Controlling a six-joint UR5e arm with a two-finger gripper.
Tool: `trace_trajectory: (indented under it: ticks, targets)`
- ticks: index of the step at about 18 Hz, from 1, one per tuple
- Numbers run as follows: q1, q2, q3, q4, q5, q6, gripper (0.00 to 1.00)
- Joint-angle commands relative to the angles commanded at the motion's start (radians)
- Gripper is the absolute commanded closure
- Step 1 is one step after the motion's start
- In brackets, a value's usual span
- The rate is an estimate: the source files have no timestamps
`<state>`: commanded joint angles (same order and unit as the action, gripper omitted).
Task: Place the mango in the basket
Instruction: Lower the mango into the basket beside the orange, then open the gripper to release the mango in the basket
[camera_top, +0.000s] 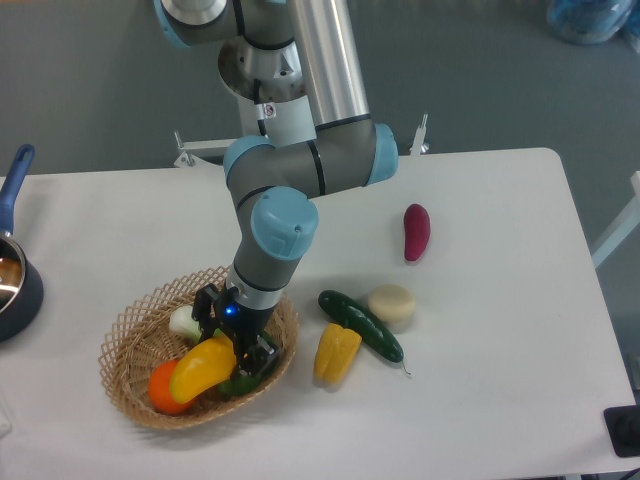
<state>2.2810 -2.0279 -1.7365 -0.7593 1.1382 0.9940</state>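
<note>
We see the gripper (232, 338) reaching down into the basket (135, 322) in the lower left of the frame, its dark fingers (256, 352) right against the upper end of the mango (202, 367). From this angle we cannot tell whether the fingers grip the fruit or have parted from it, since the wrist and the mango hide the gap.

The mango lies tilted inside the basket, its lower end over an orange (165, 388) at the basket's lower left. A green vegetable (240, 383) shows just under the fingers, and a pale round item (184, 321) sits at the basket's upper side.

To the right of the basket, on the white table (480, 400), we see a yellow bell pepper (336, 352) touching a dark cucumber (362, 326), with a cream-coloured round piece (391, 303) just beside it. A purple sweet potato (416, 231) lies further up and right. A dark blue pot (14, 280) sits at the left edge.
</note>
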Motion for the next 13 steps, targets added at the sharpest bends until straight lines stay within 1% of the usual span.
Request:
trace_trajectory:
  ticks: [6,8,9,12,13]
  targets:
    - [-0.002,0.003,-0.003,0.000,0.002,0.000,0.08]
    - [-0.002,0.011,-0.002,0.000,0.000,0.002,0.01]
    - [-0.002,0.017,-0.002,0.000,0.000,-0.002,0.00]
    - [-0.002,0.072,0.002,0.000,0.000,-0.003,0.00]
    - [0.002,0.087,0.012,0.000,0.002,-0.002,0.00]
